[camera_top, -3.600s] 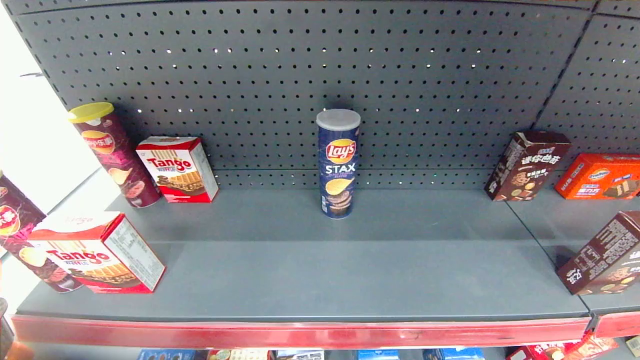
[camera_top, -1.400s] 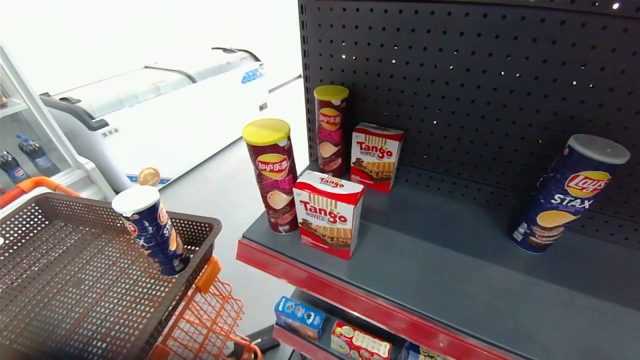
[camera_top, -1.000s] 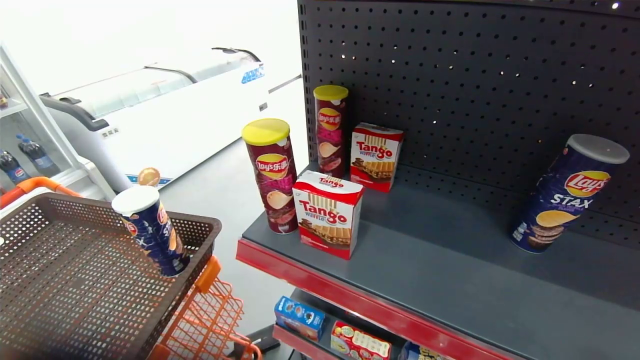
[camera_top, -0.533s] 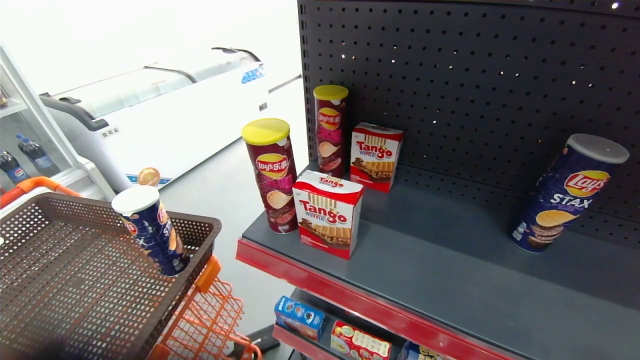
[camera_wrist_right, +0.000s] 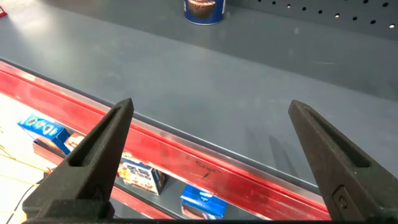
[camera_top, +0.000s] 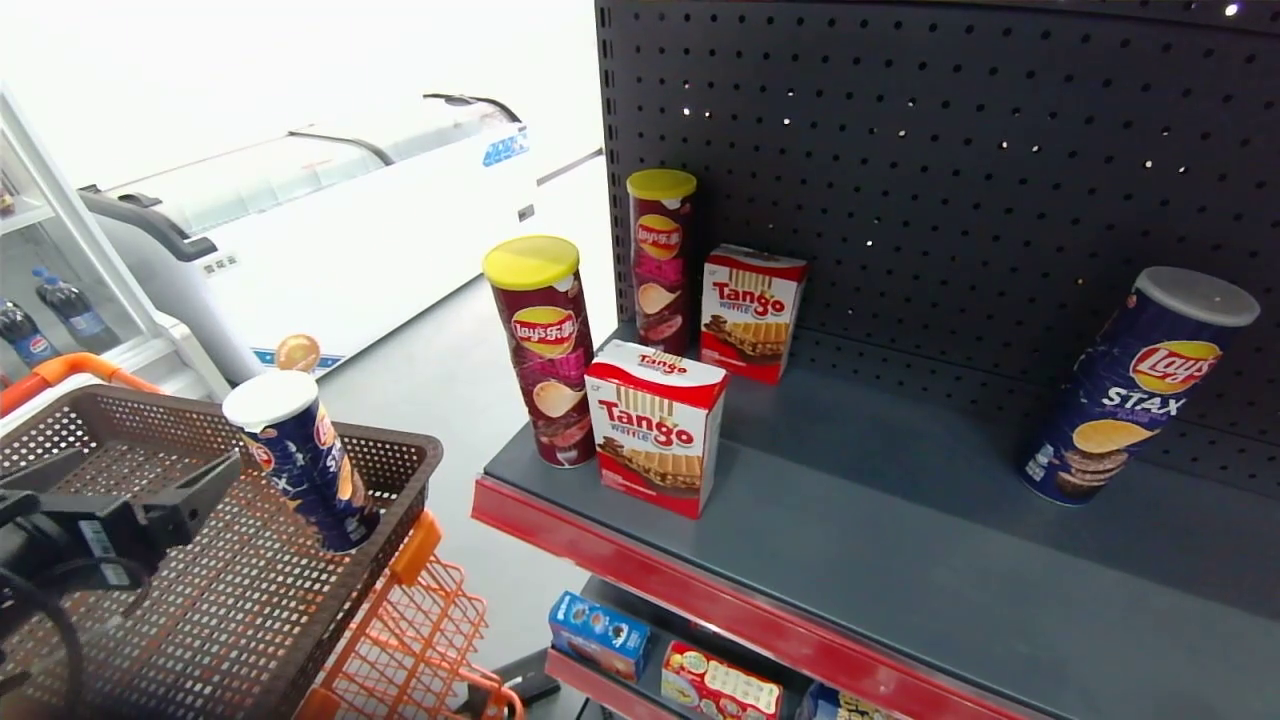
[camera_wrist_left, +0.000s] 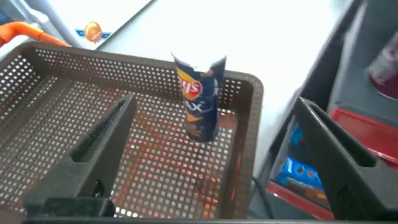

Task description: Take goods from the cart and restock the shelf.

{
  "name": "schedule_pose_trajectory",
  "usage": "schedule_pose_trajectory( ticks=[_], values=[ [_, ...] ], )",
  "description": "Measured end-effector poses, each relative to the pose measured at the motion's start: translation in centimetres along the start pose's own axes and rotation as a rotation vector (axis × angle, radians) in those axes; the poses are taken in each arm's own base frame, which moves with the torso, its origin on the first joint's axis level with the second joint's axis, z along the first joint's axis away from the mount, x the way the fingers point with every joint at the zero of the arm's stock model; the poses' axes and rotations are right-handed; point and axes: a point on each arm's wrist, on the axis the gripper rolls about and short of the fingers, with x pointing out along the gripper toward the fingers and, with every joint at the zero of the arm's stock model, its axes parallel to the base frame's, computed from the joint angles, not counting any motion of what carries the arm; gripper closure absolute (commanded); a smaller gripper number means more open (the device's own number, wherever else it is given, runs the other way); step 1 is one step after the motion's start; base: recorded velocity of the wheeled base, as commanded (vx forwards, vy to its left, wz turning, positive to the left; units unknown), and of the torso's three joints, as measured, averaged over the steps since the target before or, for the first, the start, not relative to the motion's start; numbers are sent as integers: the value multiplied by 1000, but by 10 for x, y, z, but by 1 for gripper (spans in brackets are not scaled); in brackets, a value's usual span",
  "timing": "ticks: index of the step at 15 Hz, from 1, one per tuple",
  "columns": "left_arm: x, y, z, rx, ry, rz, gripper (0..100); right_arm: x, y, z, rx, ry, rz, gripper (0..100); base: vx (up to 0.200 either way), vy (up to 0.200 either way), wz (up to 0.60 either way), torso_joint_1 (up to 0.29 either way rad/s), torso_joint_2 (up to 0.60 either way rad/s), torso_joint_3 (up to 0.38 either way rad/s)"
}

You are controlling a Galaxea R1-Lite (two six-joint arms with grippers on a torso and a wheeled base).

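Head camera overlooks brown plastic basket (camera_top: 395, 500) and grey metal shelf (camera_top: 880, 520); left wrist close above basket, right above shelf.

The brown basket (camera_top: 400, 450) runs off the head view's left and bottom edges, and the left end effector (camera_top: 160, 460) above it is cut by the same left edge behind its fingers. In the right wrist view the shelf's blue chip can (camera_wrist_right: 204, 9) is cropped down to its base. The lower-shelf boxes (camera_top: 600, 630) sit half hidden under the red shelf lip (camera_top: 620, 565). In the left wrist view the basket's blue chip can (camera_wrist_left: 200, 99) loses its white lid in glare, and a maroon can (camera_wrist_left: 384, 62) at the edge is blurred.
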Motion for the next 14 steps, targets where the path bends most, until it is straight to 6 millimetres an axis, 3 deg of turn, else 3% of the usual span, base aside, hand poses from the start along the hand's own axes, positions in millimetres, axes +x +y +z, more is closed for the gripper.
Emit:
schedule_pose_trajectory(
  ticks=[4,7,14],
  values=[
    [52,0,-12,7,-40,68,0,0,0,0,0,0,0,0,0,0,0,0,0,0],
    [81,-2,-32,62,-27,93,0,0,0,0,0,0,-1,0,0,0,0,0,0,0],
    [120,-3,-75,82,69,101,0,0,0,0,0,0,0,0,0,0,0,0,0,0]
  ],
)
